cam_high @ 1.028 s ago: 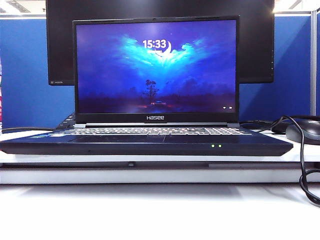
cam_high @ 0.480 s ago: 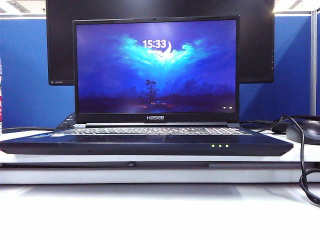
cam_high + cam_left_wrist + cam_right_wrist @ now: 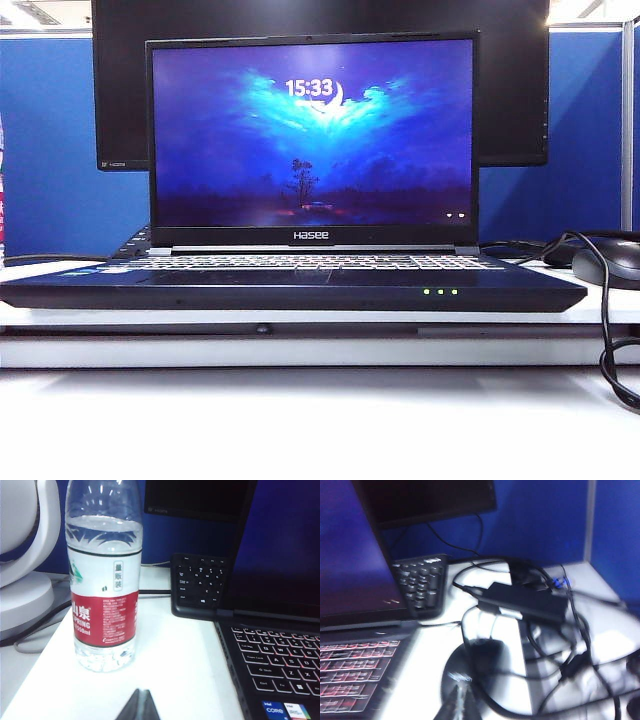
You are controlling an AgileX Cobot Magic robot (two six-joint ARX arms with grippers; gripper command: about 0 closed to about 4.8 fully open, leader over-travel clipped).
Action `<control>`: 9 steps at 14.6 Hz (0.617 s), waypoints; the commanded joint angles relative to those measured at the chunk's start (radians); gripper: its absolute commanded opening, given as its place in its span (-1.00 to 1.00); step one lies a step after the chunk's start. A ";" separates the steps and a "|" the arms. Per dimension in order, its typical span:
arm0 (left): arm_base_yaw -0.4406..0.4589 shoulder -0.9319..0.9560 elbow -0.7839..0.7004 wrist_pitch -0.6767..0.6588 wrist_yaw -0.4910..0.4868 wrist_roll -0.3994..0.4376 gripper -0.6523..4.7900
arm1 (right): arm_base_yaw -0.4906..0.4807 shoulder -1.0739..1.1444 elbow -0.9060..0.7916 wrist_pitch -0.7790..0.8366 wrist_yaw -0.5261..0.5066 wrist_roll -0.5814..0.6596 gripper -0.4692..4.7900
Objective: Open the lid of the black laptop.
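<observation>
The black laptop sits on a white raised board, facing the exterior camera. Its lid stands upright, the screen lit with a blue wallpaper and a clock above the "Hasee" mark. Neither arm shows in the exterior view. My left gripper is shut and empty, low over the white board beside the laptop's keyboard. In the blurred right wrist view my right gripper is shut with nothing in it, beside the laptop's other side, over a mouse.
A large black monitor stands behind the laptop. A water bottle, a separate black keyboard and a white rounded object are on the left. A mouse, a power adapter and tangled cables lie on the right.
A third green light has come on at the laptop's front edge. The laptop and lid have not moved in the exterior view.
</observation>
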 commanded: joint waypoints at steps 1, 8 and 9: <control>0.001 -0.002 0.000 0.010 0.004 0.000 -0.78 | -0.050 -0.018 -0.093 0.102 0.006 0.027 -0.83; 0.001 -0.002 0.000 0.010 0.004 0.000 -0.78 | -0.111 -0.024 -0.157 0.186 0.018 0.028 -0.83; 0.001 -0.002 0.000 0.010 0.004 0.000 -0.78 | -0.101 -0.024 -0.157 0.186 0.018 0.027 -0.83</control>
